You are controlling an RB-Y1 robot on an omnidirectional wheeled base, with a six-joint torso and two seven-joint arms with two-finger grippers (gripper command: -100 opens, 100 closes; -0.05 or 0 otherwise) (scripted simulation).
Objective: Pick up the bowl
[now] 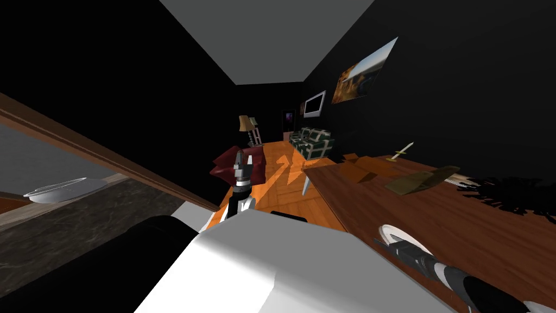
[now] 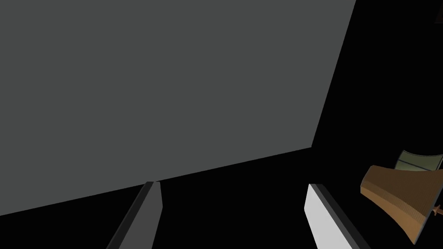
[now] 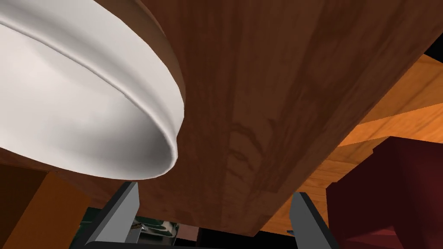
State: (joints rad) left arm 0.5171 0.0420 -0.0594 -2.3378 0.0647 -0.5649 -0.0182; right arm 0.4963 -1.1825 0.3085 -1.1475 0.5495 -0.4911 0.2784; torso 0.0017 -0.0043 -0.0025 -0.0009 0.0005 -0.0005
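1. The right gripper (image 3: 214, 194) has its fingers spread wide with nothing between them. The gap faces the bare wooden table (image 3: 268, 86).
2. The bowl (image 3: 78, 99), white and shallow, rests on that table off to one finger's side. Its rim lies just beyond that fingertip, outside the gap.
3. As I judge it, the grasp turns on a sideways shift that puts the rim between the fingers. The bowl is round, so no long axis matters.
4. In the head view the bowl sits near on the table, at right, with the right arm at it. The left gripper (image 2: 233, 185), equally wide and empty, hangs mid-scene, well apart, so the right is nearer.
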